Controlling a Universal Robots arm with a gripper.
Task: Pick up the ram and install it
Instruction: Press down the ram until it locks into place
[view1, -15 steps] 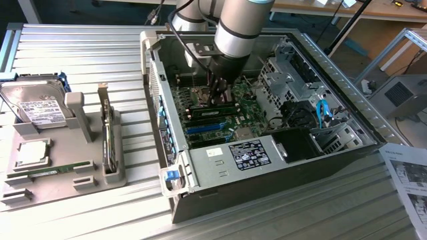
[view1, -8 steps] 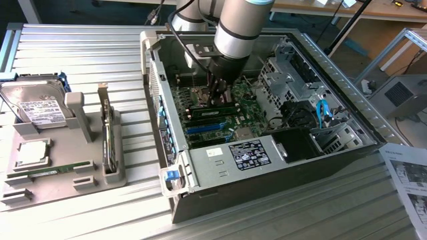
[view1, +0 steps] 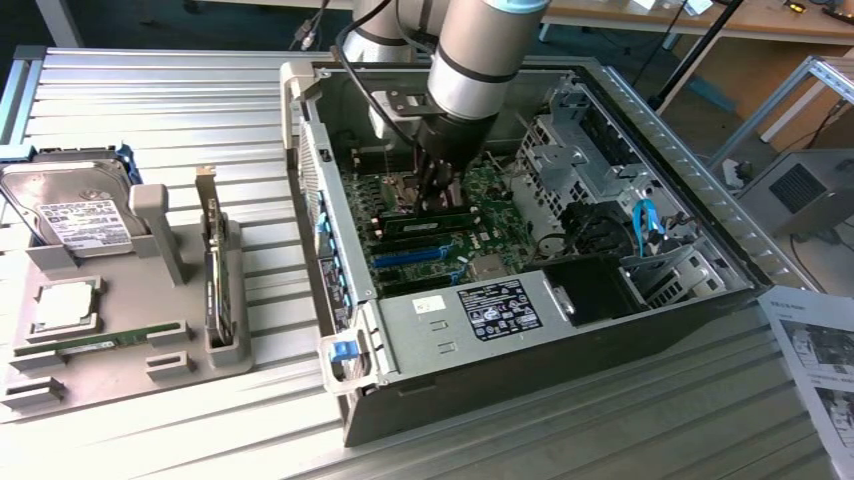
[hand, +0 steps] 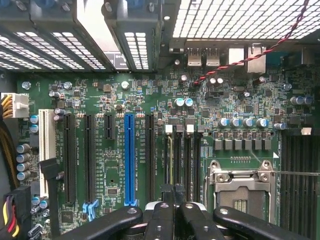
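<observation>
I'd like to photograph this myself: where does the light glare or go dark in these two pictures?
Exterior view: the ribbed metal table glares pale, while the computer case is shadowed inside under the arm. Wrist view: bright light pours through the case's perforated grille; the motherboard is evenly lit; the gripper is dark in the foreground.

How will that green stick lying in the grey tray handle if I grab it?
The green stick looks thin and flat, so it is probably light and fairly stiff, though likely fragile if bent. It lies low in the grey tray between raised blocks, so a sideways push would probably jam it.
</observation>
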